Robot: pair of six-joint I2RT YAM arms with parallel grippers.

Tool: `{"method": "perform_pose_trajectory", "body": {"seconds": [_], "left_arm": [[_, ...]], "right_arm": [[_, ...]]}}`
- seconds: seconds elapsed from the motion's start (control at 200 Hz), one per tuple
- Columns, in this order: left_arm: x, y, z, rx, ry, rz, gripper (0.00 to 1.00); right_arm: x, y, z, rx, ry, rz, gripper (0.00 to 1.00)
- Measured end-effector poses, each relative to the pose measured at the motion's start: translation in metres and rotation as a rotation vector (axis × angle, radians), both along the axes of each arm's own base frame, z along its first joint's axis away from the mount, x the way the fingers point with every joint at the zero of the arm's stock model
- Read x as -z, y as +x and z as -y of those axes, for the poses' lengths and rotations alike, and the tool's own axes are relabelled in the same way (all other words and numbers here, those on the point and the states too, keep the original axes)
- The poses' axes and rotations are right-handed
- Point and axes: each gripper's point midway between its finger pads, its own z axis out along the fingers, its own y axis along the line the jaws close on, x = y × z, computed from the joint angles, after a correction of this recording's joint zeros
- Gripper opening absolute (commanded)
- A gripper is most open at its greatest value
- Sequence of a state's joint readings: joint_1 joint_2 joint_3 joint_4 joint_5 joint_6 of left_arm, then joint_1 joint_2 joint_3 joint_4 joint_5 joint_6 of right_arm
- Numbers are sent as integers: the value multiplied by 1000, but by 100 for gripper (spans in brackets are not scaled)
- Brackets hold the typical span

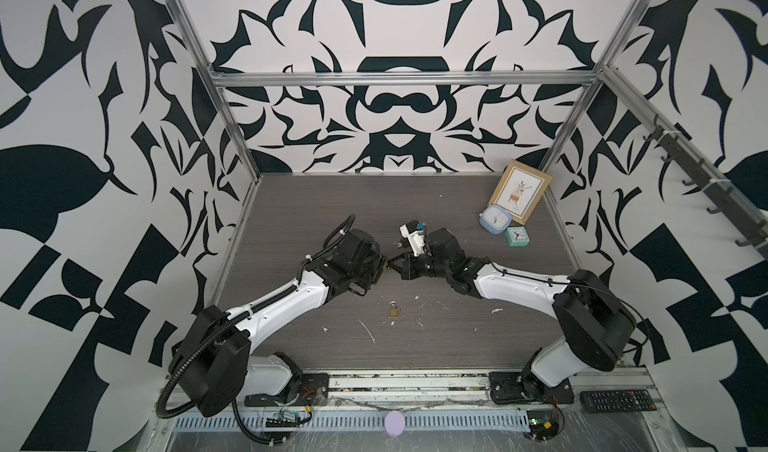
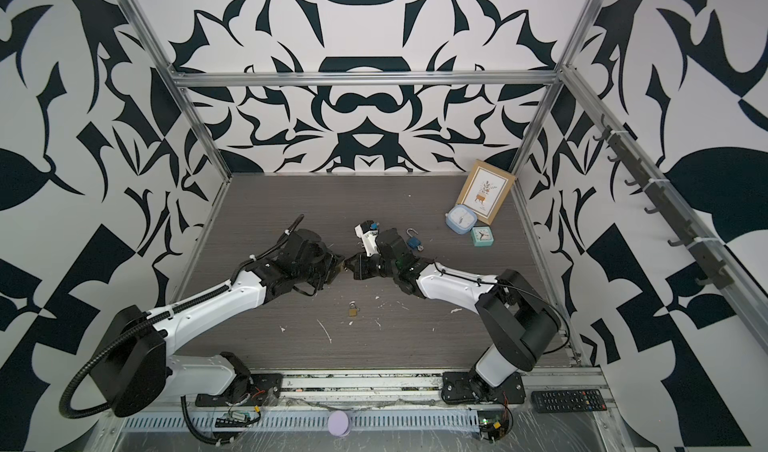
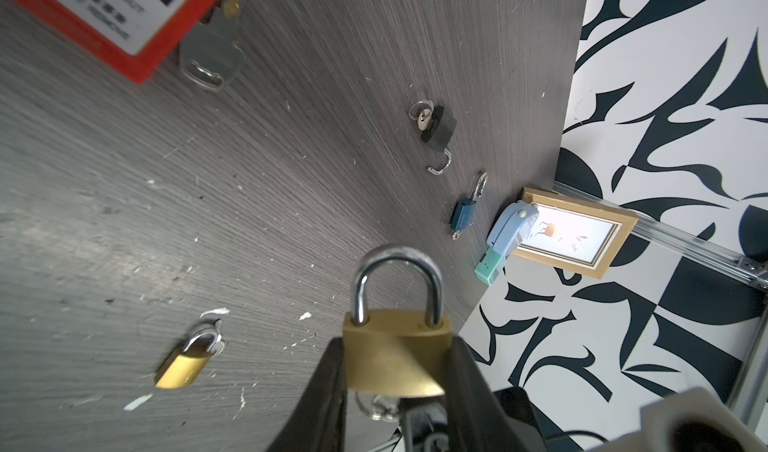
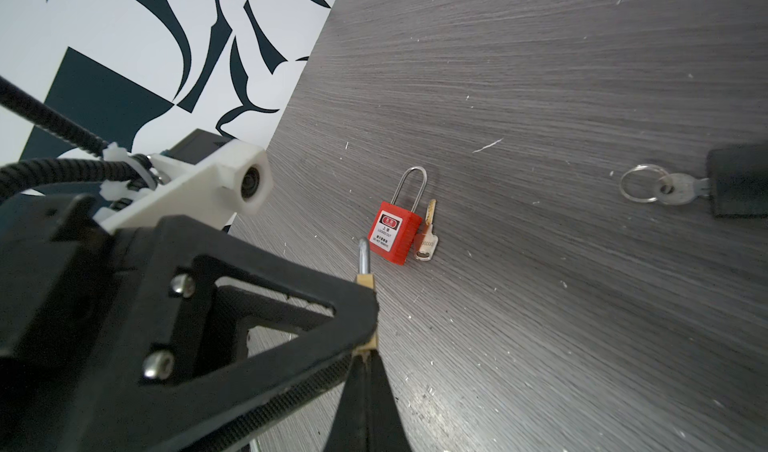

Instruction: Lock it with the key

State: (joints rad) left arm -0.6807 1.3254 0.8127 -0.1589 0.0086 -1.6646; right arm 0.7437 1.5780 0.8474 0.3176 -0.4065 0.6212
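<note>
My left gripper is shut on a brass padlock and holds it by its sides above the table, with the steel shackle seated in the body. Under the lock hangs a key on a small ring, mostly hidden. My right gripper meets the lock's underside with its jaws pressed together on that key. In both top views the two grippers touch tip to tip at mid-table.
A second brass padlock lies on the table nearer the front. A red padlock with a key beside it, a black padlock and a blue padlock lie further back. Two clocks and a picture frame stand back right.
</note>
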Motion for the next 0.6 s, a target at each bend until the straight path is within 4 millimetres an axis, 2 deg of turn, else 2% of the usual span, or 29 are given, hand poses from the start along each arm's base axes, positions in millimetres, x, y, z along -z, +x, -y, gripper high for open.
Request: {"method": "perform_pose_trajectory", "body": {"seconds": [0.295, 0.465, 0.6], "left_arm": [[-1, -2, -2, 77, -31, -27, 0], [-9, 37, -43, -32, 25, 48, 0], [-23, 47, -43, 0, 53, 108, 0]], "right_arm": [[-1, -10, 10, 4, 45, 44, 0], [19, -32, 37, 16, 3, -11, 0], [28, -37, 49, 33, -18, -42, 0]]}}
